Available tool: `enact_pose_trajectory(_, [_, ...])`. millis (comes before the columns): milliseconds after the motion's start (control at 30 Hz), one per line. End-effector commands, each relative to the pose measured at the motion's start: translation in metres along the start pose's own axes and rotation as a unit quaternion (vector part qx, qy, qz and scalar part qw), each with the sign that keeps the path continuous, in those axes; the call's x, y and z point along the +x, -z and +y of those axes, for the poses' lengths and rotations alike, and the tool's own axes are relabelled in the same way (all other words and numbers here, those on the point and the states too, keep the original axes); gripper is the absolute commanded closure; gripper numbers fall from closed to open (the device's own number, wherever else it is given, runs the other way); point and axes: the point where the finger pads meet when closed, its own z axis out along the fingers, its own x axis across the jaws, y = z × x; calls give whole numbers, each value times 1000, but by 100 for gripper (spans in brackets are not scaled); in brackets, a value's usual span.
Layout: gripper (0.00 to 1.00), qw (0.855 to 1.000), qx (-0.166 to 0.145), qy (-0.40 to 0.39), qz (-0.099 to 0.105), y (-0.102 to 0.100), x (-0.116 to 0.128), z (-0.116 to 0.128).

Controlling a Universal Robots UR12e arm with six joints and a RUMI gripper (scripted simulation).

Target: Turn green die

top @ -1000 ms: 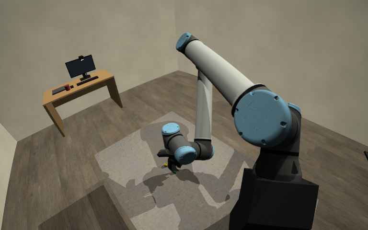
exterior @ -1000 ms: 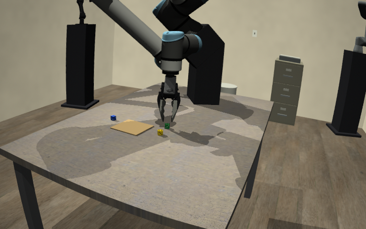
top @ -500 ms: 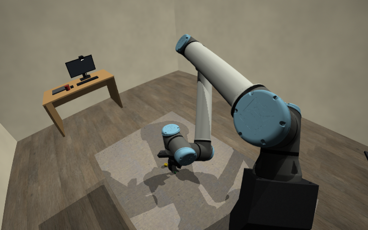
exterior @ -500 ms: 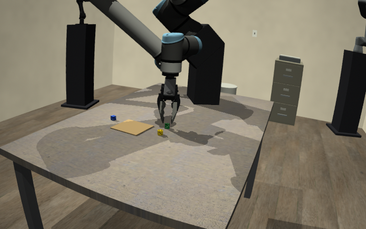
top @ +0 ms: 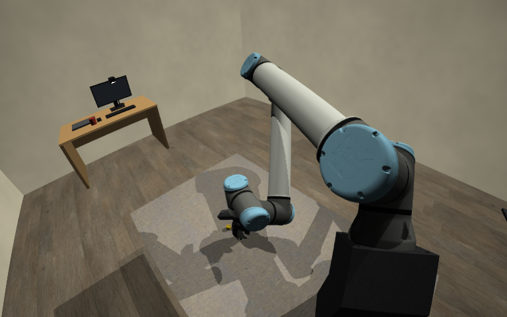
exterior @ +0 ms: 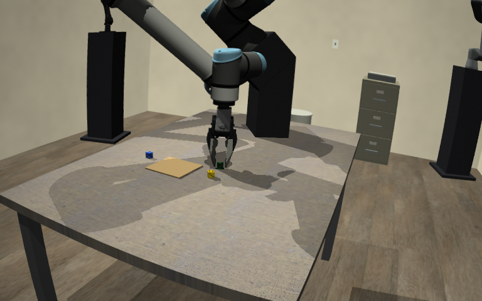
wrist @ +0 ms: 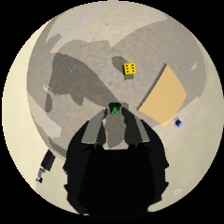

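Observation:
The green die (exterior: 220,165) sits on the table just right of the tan mat (exterior: 174,167), off the mat. My gripper (exterior: 220,162) points straight down with its fingertips lowered to either side of the die. The fingers stand partly open and I see small gaps to the die. In the wrist view the green die (wrist: 114,109) lies between the fingertips. Its top number is too small to read. In the top view the gripper (top: 239,233) hides the green die.
A yellow die (exterior: 210,173) lies close in front of the green one, off the mat; it also shows in the wrist view (wrist: 130,68). A blue die (exterior: 149,154) lies beyond the mat's far left corner. The mat (wrist: 163,95) has nothing on it.

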Motion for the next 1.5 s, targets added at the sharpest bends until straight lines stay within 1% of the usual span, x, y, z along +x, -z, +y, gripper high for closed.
enact_pose_trajectory(0, [79, 1000, 1, -1, 1, -2, 1, -1])
enact_pose_trajectory(1167, [79, 1000, 1, -1, 1, -2, 1, -1])
enact_pose_trajectory(1200, [97, 1000, 1, -1, 1, -2, 1, -1])
enact_pose_trajectory(1467, [97, 1000, 1, -1, 1, -2, 1, -1])
